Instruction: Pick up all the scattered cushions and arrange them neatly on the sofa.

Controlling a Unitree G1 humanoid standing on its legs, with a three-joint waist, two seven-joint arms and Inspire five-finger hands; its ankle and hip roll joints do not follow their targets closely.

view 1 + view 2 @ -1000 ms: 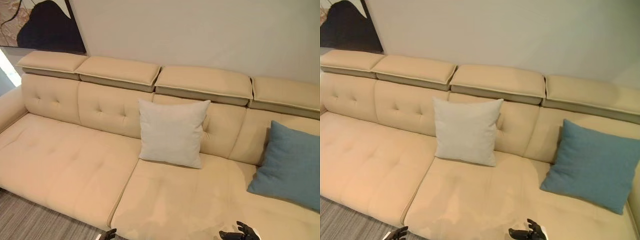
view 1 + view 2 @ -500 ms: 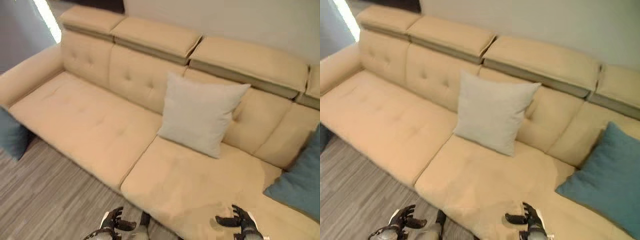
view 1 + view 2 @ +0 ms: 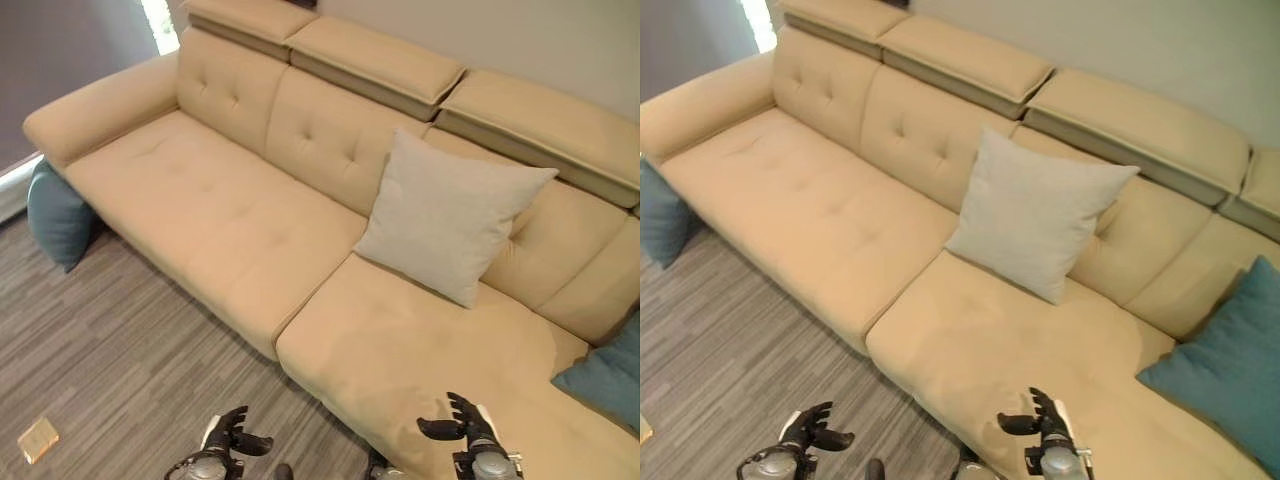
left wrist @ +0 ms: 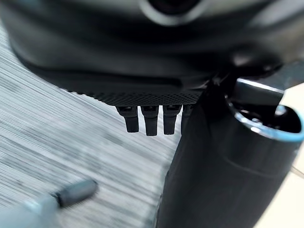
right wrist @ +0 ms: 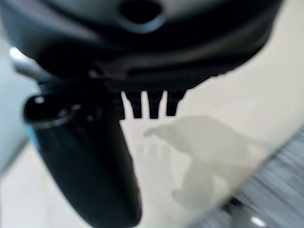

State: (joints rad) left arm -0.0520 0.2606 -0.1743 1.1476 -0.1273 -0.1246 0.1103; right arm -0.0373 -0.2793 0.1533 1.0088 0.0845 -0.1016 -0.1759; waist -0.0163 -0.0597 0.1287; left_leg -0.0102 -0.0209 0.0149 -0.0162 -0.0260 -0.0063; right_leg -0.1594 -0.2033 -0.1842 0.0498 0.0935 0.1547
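With both our left hand (image 3: 228,440) and right hand (image 3: 462,430) open and empty, we face the teal fabric cushion (image 3: 58,215) lying on the grey striped floor (image 3: 130,370) beside the beige upholstered sofa (image 3: 200,210), apparently next for collection.

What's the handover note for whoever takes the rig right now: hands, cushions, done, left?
Left hand open, empty, over the floor. Right hand open, empty, over the sofa seat's front edge.
White cushion upright against the backrest; one teal cushion on the sofa's right end.
Left: another teal cushion on the floor beside the sofa's left armrest; pick it up and place it.
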